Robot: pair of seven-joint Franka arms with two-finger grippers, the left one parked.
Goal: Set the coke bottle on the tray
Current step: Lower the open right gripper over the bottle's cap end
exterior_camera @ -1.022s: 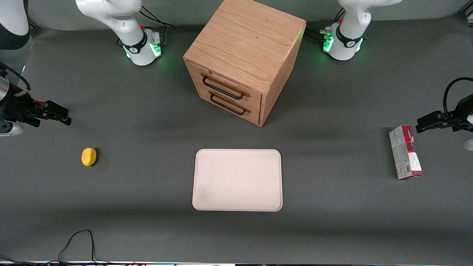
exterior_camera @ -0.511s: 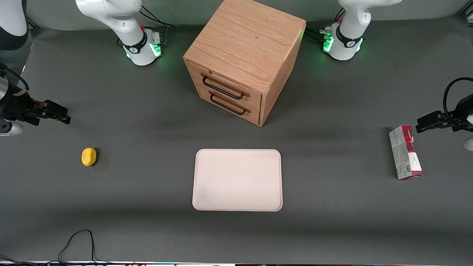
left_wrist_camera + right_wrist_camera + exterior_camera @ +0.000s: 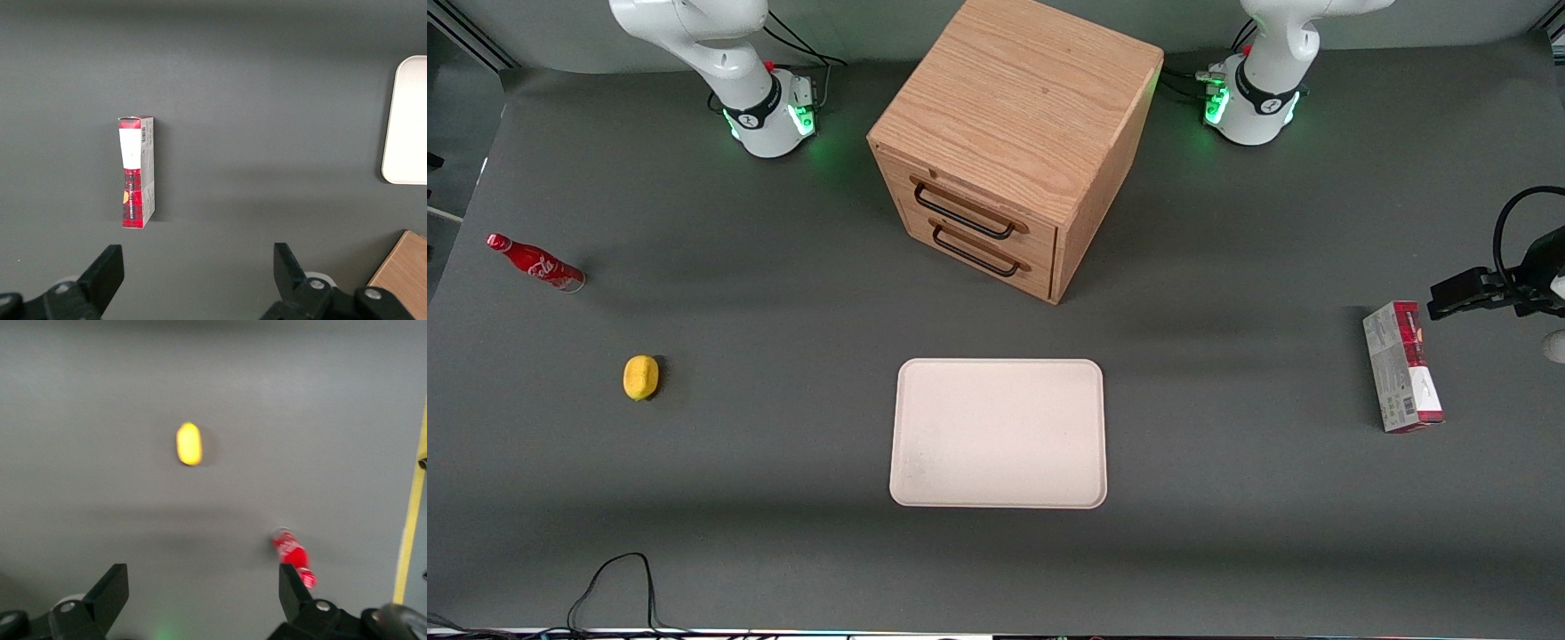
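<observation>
The coke bottle [image 3: 535, 263] is a slim red bottle with white script. It rests on the grey table toward the working arm's end, farther from the front camera than the yellow lemon-like thing [image 3: 640, 377]. I cannot tell whether it stands or lies. The cream tray [image 3: 999, 433] lies bare mid-table, in front of the drawer box. My right gripper [image 3: 203, 590] is out of the front view. In the right wrist view it hangs high above the table, open and empty. The bottle [image 3: 293, 557] shows beside one of its fingers [image 3: 293, 587], and the yellow thing [image 3: 189, 444] is also in that view.
A wooden two-drawer box [image 3: 1014, 142] stands mid-table, farther from the camera than the tray. A red-and-grey carton [image 3: 1402, 366] lies toward the parked arm's end. A black cable [image 3: 618, 569] loops at the near edge. A yellow strip [image 3: 410, 540] marks the table edge.
My right gripper, which hung over the bottle's spot at the working arm's end, has left the front view. The bottle, hidden before, now shows.
</observation>
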